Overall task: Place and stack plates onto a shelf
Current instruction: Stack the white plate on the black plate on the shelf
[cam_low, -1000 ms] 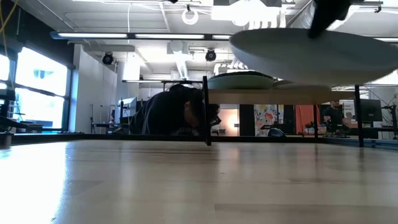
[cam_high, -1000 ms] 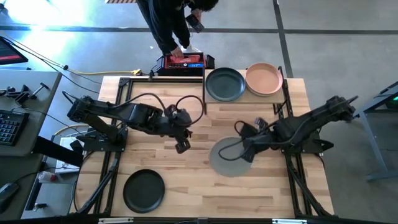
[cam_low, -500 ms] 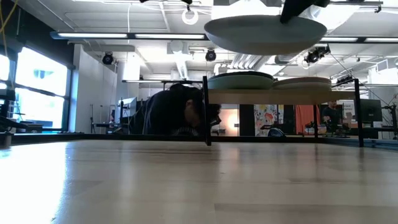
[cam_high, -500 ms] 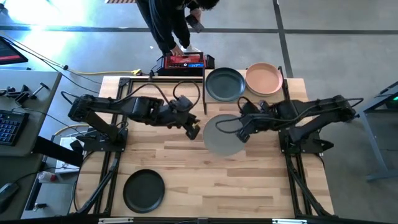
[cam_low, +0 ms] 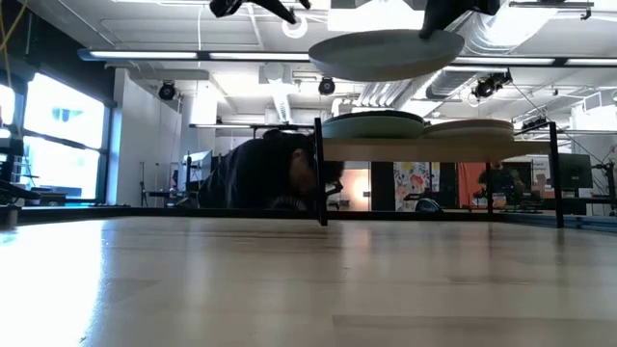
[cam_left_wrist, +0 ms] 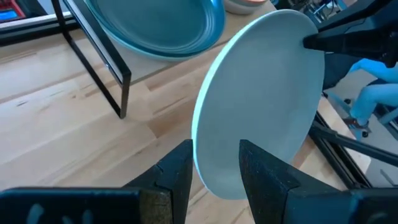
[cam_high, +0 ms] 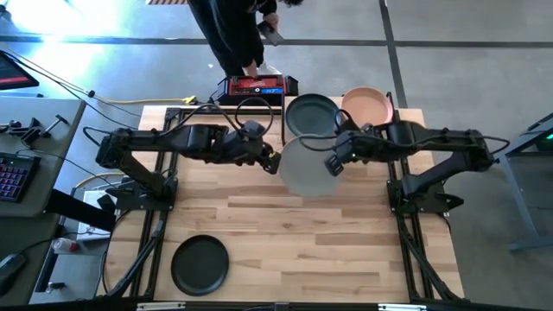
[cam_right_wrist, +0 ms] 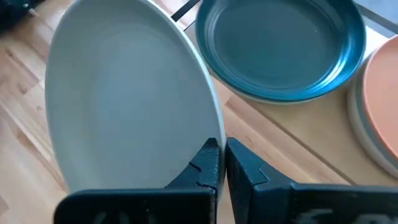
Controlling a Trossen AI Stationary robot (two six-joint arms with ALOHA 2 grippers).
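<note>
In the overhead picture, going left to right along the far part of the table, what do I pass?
Left gripper → pale grey plate held by the right gripper → peach plate on the shelf. The dark teal plate sits above the grey one, so its place is unclear.

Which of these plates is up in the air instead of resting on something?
The pale grey plate, pinched at its rim by the right gripper. The teal and peach plates sit on the shelf; the black plate lies on the table.

A robotics lab: open hall with exposed ceiling ducts (cam_low: pixel 289 101), strip lights and large windows (cam_low: pixel 58 145), a keyboard (cam_high: pixel 12 177) at left, cables (cam_high: pixel 52 82) on concrete floor.
</note>
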